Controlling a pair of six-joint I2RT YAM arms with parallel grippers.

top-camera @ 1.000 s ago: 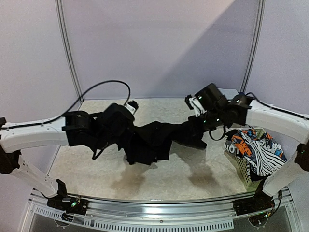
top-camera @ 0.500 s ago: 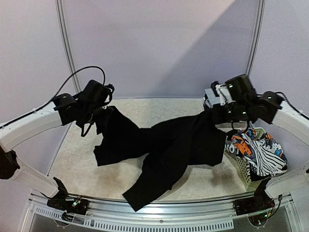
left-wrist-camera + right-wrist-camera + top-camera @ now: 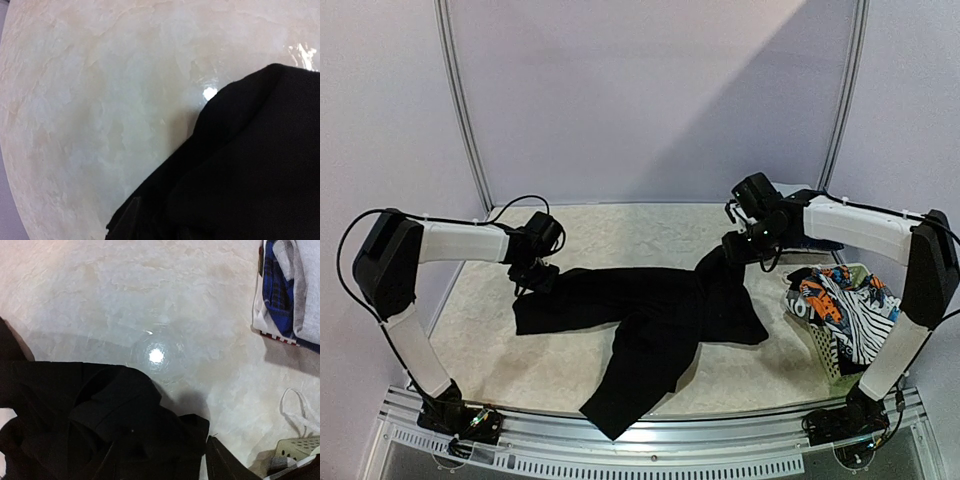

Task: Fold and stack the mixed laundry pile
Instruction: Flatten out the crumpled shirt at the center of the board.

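The large black cloth garment [image 3: 660,310] lies spread across the middle of the cream, marble-patterned desk [image 3: 620,225]. Its body runs from left to right. One long part trails toward the near edge and ends at the metal rail [image 3: 720,425] there. The fabric lies mostly flat, with rumpled folds at its far right end.

The left pincer [image 3: 538,275] is down at the garment's far left corner. In the left wrist view the black cloth [image 3: 250,165] fills the lower right, over bare desk [image 3: 100,100]. The fingers blend into the dark fabric, so I cannot tell whether they are apart or clamped on it.

The right pincer [image 3: 732,248] sits at the bunched far right end of the garment. In the right wrist view the cloth [image 3: 100,415] is heaped along the bottom, and a dark wedge shows just beside it. Here the fingers stand apart.

At the near right stands a pale green lattice plastic basket [image 3: 817,352]. An orange, black and white printed cloth [image 3: 820,300] and a black-and-white striped cloth [image 3: 865,325] are piled in it and hang over its rim.

Farther right and back, the right wrist view shows a folded blue checked cloth [image 3: 277,280] lying against a grey cloth [image 3: 307,295] on the desk. A loop of thin white cord [image 3: 295,405] lies between them and the basket's corner [image 3: 295,445].
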